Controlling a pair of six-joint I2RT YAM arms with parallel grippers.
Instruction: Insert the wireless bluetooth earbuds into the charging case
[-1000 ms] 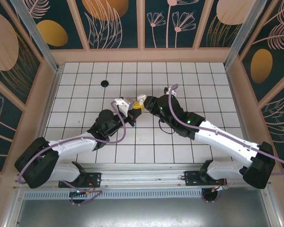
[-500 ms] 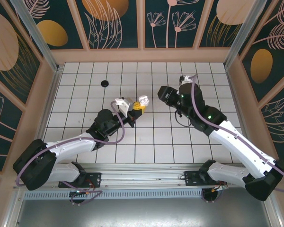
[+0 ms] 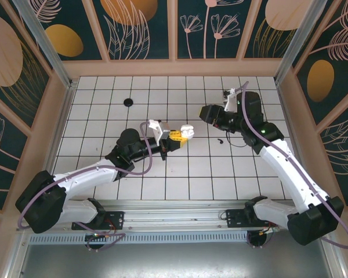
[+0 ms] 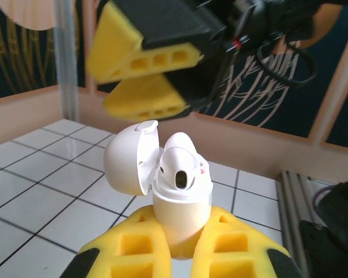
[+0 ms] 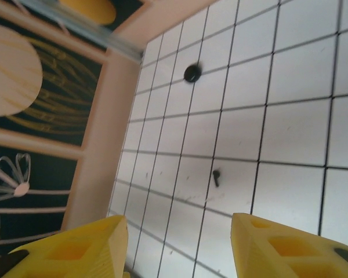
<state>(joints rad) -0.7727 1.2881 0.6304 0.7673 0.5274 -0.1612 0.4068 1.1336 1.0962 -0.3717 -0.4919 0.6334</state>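
The charging case (image 4: pixel 180 200), lid open, is clamped upright in the left gripper (image 4: pixel 182 234). The right gripper (image 5: pixel 180 231) is spread half-wide and nothing is held in it. A tiny black earbud (image 5: pixel 216 176) is seen on the tiles (image 5: pixel 290 145) just ahead, between the fingers' lines, its long axis pointing away.

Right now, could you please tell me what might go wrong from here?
The left end effector pinches only the base of the open charging case, so it might tilt or slip. The tiny black earbud lies flat on the tile; the open right end effector could nudge it away.
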